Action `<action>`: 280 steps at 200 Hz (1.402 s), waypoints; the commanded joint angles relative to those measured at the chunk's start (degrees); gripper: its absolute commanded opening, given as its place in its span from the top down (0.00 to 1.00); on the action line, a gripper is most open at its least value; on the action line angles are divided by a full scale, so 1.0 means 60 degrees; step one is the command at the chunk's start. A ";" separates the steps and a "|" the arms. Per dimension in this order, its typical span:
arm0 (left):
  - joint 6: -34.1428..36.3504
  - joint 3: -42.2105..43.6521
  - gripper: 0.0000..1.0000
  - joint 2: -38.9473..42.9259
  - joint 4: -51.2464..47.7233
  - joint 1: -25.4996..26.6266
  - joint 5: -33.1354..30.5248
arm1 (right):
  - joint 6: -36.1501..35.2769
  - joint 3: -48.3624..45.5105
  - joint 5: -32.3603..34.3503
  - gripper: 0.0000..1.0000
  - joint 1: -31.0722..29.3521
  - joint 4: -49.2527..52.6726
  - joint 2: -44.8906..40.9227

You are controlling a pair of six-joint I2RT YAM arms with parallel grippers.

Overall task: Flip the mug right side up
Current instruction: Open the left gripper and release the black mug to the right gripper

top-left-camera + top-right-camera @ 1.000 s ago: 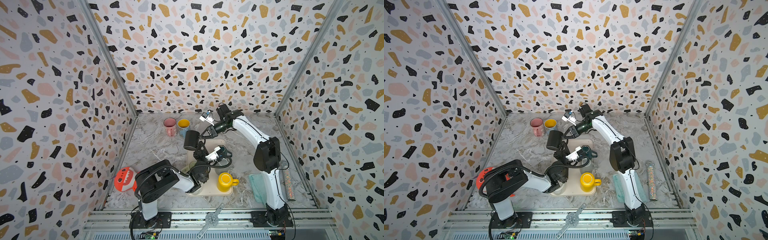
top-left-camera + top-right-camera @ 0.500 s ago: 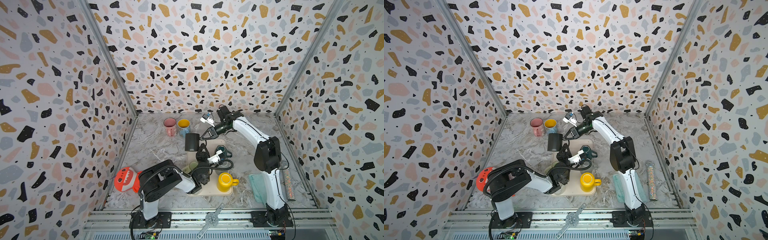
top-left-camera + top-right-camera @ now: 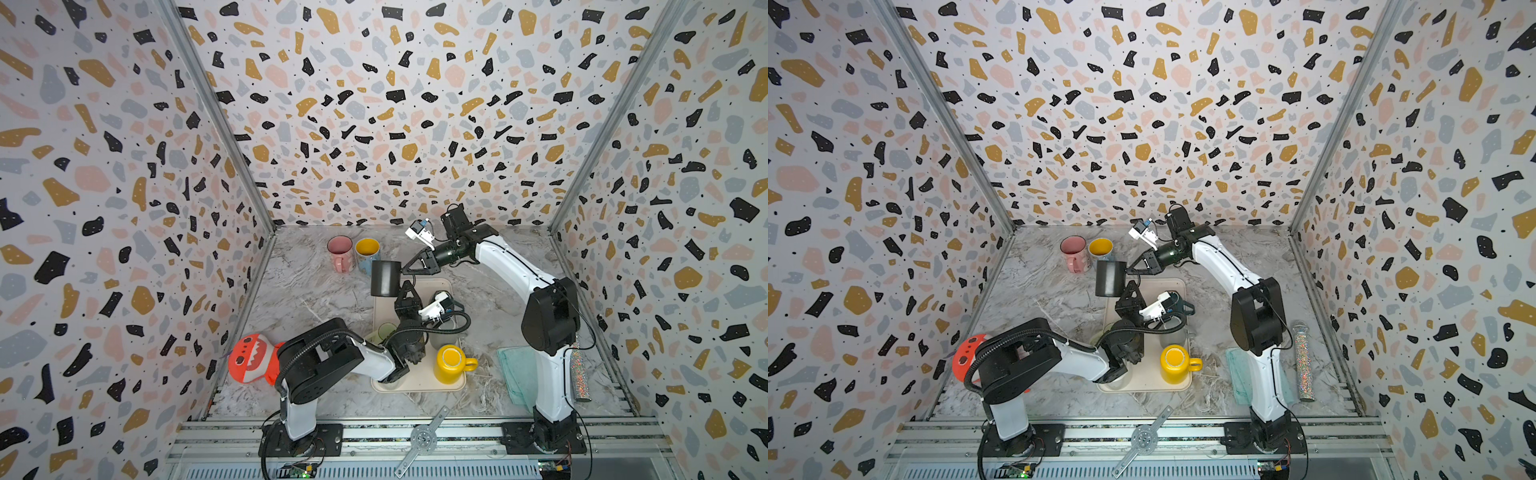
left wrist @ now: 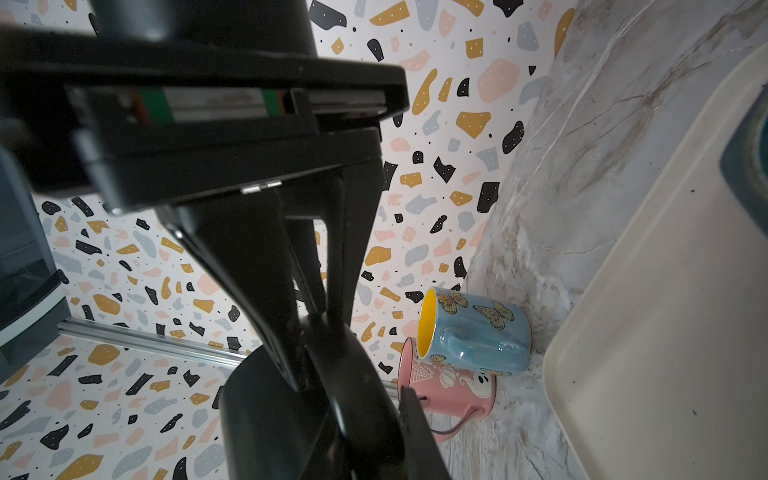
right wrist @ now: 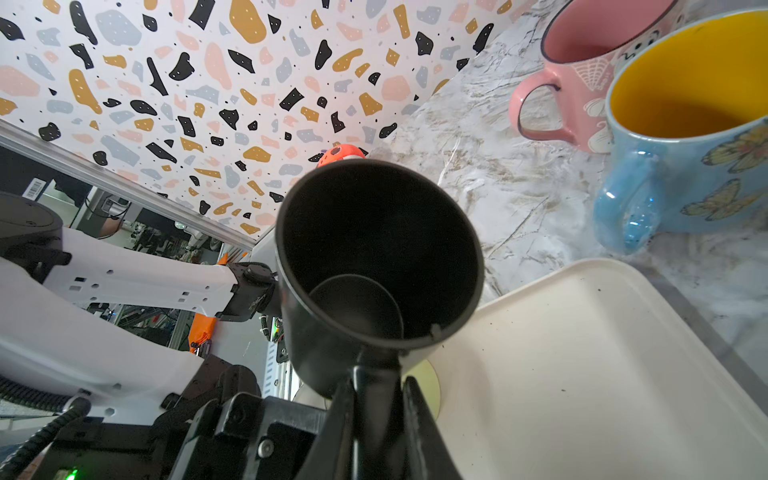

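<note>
The black mug (image 3: pixel 385 277) (image 3: pixel 1110 277) hangs over the far left corner of the cream tray (image 3: pixel 419 384), mouth turned upward. In the right wrist view its dark open mouth (image 5: pixel 376 257) faces the camera. My right gripper (image 3: pixel 405 270) (image 5: pixel 378 386) reaches in from the right and is shut on the mug's handle, one finger on each side. From the near side, my left gripper (image 3: pixel 405 289) (image 4: pixel 320 324) comes up under the mug and is pinched shut on it. Exactly where it grips is hidden behind its own fingers.
A pink mug (image 3: pixel 340 251) and a blue butterfly mug (image 3: pixel 368 253) stand upright just behind the black one. On the tray are a yellow mug (image 3: pixel 451 363) and a pale green cup (image 3: pixel 386 332). A red plush (image 3: pixel 249 359), teal cloth (image 3: pixel 513 374) and glitter tube (image 3: pixel 579 374) lie at the sides.
My right gripper has closed its fingers onto the mug's handle. The mug has shifted slightly toward the tray and stands straighter. The left gripper has kept its hold.
</note>
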State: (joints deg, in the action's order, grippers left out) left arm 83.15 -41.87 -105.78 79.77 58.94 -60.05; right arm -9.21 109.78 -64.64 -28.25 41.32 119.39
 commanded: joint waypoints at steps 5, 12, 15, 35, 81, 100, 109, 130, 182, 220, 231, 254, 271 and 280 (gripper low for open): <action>0.0095 -0.0830 0.83 0.0400 0.4338 -0.0108 0.0287 | 0.0078 -0.0437 0.0026 1.00 -0.0272 0.0114 -0.0209; 0.0113 -0.0829 0.80 0.0427 0.4338 -0.0120 0.0267 | 0.0099 -0.0468 0.0037 1.00 -0.0252 0.0059 -0.0240; 0.0104 -0.0819 0.79 0.0442 0.4340 -0.0125 0.0267 | 0.0105 -0.0467 0.0025 1.00 -0.0246 0.0037 -0.0244; 0.0095 -0.0801 0.73 0.0523 0.4328 -0.0148 0.0194 | 0.0232 -0.0578 0.0038 1.00 -0.0180 -0.0123 -0.0328; 0.0111 -0.0797 0.63 0.0645 0.4340 -0.0199 0.0110 | 0.0588 -0.0946 0.0070 1.00 -0.0028 -0.0677 -0.0626; 0.0159 -0.0787 0.57 0.0678 0.4333 -0.0198 0.0056 | 0.0893 -0.1104 0.0106 1.00 0.0081 -0.1051 -0.0756; 0.0184 -0.0764 0.55 0.0696 0.4331 -0.0213 0.0026 | 0.1018 -0.1174 0.0120 1.00 0.0143 -0.1216 -0.0816; 0.0189 -0.0694 0.53 0.0782 0.4337 -0.0213 -0.0011 | 0.1335 -0.1300 0.0124 1.00 0.0298 -0.1617 -0.0956; 0.0202 -0.0640 0.49 0.0959 0.4331 -0.0214 -0.0008 | 0.2058 -0.1433 0.0216 1.00 0.0652 -0.2538 -0.1137; 0.0252 -0.0581 0.48 0.1002 0.4337 -0.0213 0.0004 | 0.2661 -0.1196 0.0120 1.00 0.0950 -0.3186 -0.1187; 0.0260 -0.0566 0.48 0.1003 0.4328 -0.0211 0.0002 | 0.2734 -0.1060 0.0124 1.00 0.1013 -0.3195 -0.1153; 0.0271 -0.0551 0.48 0.0994 0.4329 -0.0213 -0.0011 | 0.2838 -0.0793 0.0180 1.00 0.1159 -0.3190 -0.1055; 0.0286 -0.0544 0.48 0.1031 0.4328 -0.0213 -0.0011 | 0.2942 -0.0678 0.0268 1.00 0.1308 -0.3244 -0.1012; 0.0286 -0.0541 0.48 0.1040 0.4342 -0.0214 -0.0004 | 0.3032 -0.0635 0.0296 1.00 0.1392 -0.3299 -0.0988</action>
State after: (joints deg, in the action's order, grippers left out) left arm 84.51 -43.18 -103.11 81.49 57.91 -59.02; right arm 8.58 102.74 -65.17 -22.46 24.97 114.93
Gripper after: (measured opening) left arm 0.519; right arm 0.187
